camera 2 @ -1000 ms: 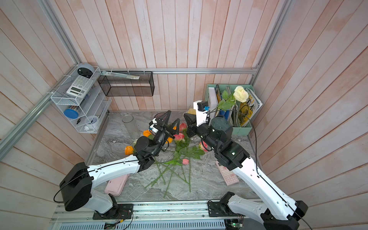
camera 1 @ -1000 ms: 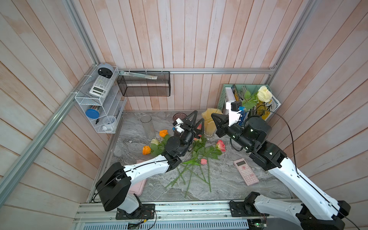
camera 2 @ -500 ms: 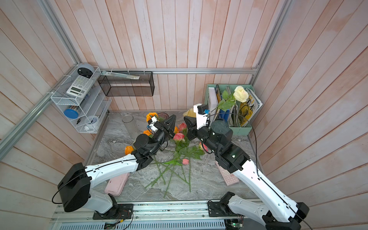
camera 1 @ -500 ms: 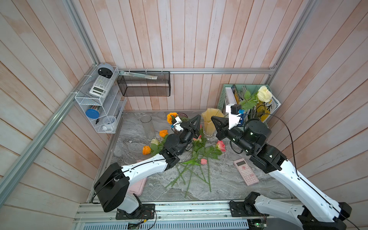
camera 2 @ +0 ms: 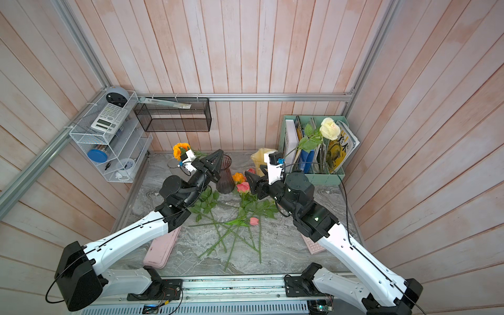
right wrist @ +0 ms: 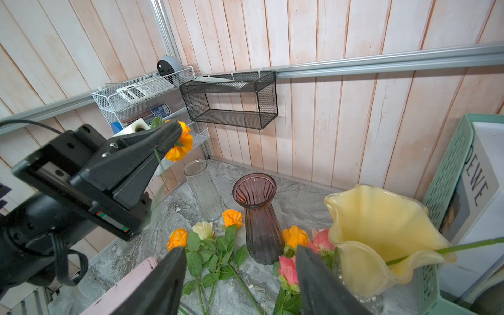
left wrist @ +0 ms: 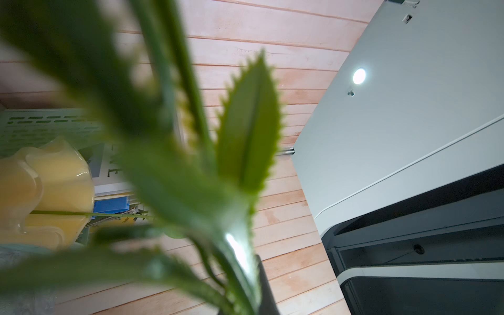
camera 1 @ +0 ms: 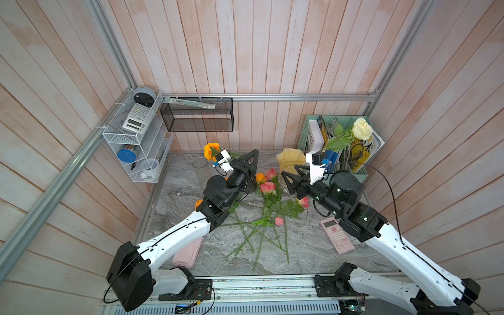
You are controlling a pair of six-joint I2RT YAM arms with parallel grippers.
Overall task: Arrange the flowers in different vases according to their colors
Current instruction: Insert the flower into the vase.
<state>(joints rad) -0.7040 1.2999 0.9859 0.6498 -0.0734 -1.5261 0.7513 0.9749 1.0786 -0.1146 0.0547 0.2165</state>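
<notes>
An orange flower separates clear vase (right wrist: 202,188) from purple vase (right wrist: 257,218).

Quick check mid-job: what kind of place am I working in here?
Probably a staged desk corner inside a robot test cell: wood-panelled walls on an aluminium frame, a wire shelf holding a calculator, and a mint file holder of books.

"EWE" on white box (right wrist: 488,147), in mint file holder (right wrist: 447,169)

A robot lab's mock desk corner: plank walls (camera 1: 245,54) on aluminium framing (camera 1: 272,97), wire shelf (camera 1: 120,137) with calculator (camera 1: 137,117), file holder (camera 1: 303,136).
</notes>
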